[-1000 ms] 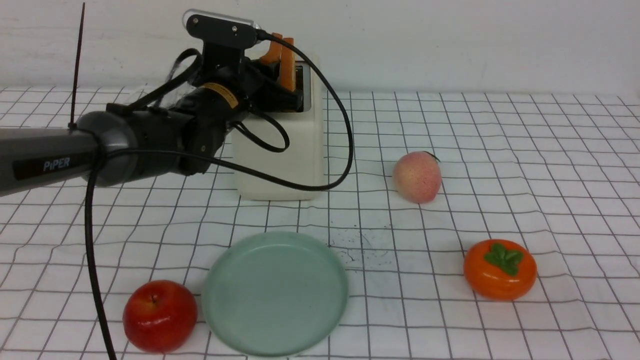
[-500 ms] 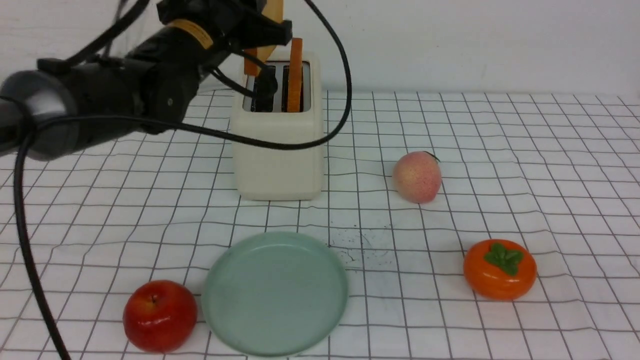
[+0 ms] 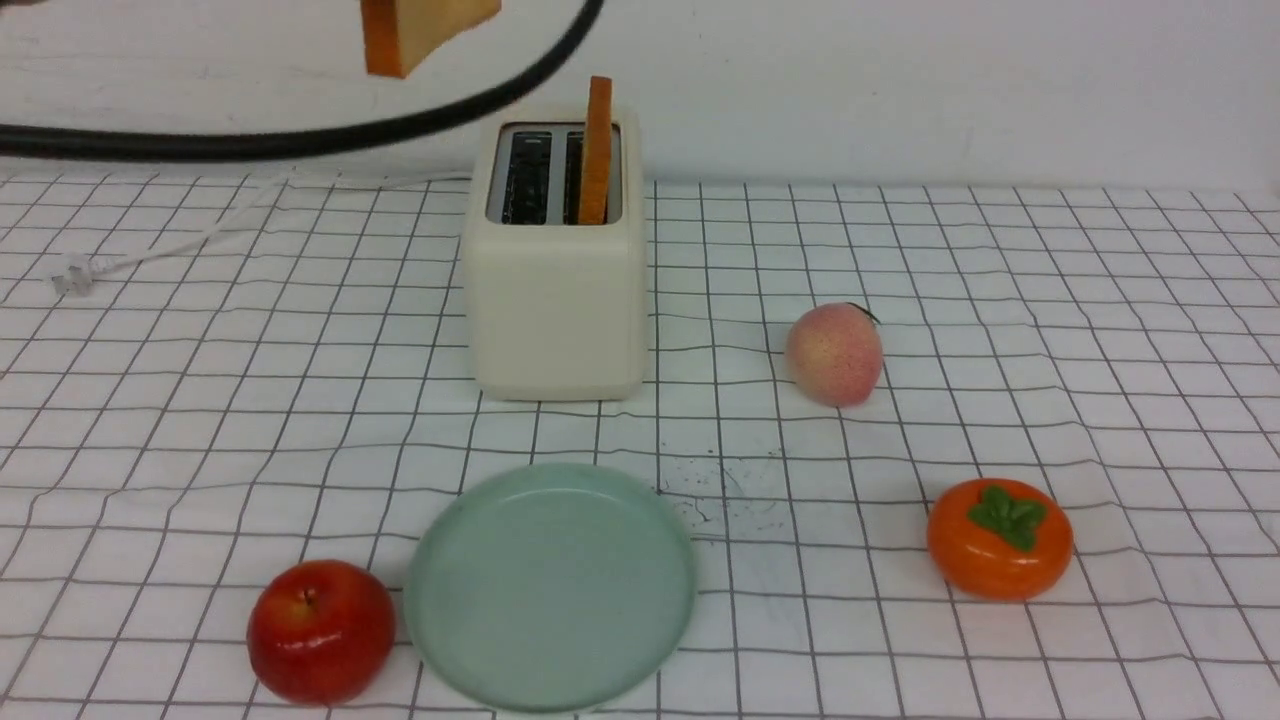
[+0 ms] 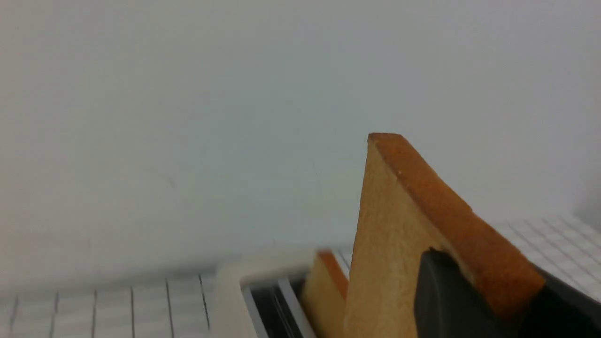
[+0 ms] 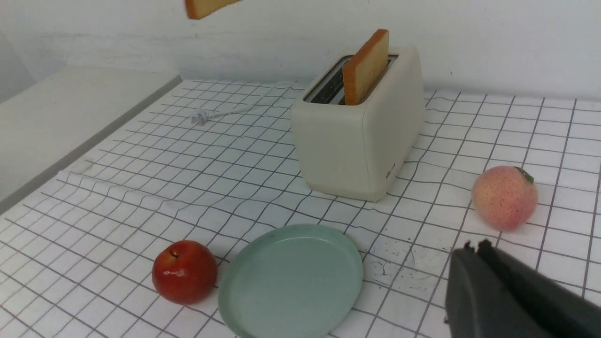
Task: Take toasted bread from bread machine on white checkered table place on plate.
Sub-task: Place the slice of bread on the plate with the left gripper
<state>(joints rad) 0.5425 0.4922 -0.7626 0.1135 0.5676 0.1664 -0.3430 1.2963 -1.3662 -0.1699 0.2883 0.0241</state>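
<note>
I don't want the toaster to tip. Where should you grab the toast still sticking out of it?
Grab the toast by its top crust edge, coming straight down from above and squeezing its two flat faces. It stands upright in the toaster, and only that top part pokes out of the slot.

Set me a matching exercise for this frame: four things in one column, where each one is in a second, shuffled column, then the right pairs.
Things:
1. tilted toast slice
2. edge-on toast slice
3. plate
4. peach

Places:
A. to the right of the bread machine
B. held in the air by the left pincer
C. nearest the robot, beside the red apple
D. standing in a bread machine slot

Pairs: 1-B, 2-D, 3-C, 4-A
</note>
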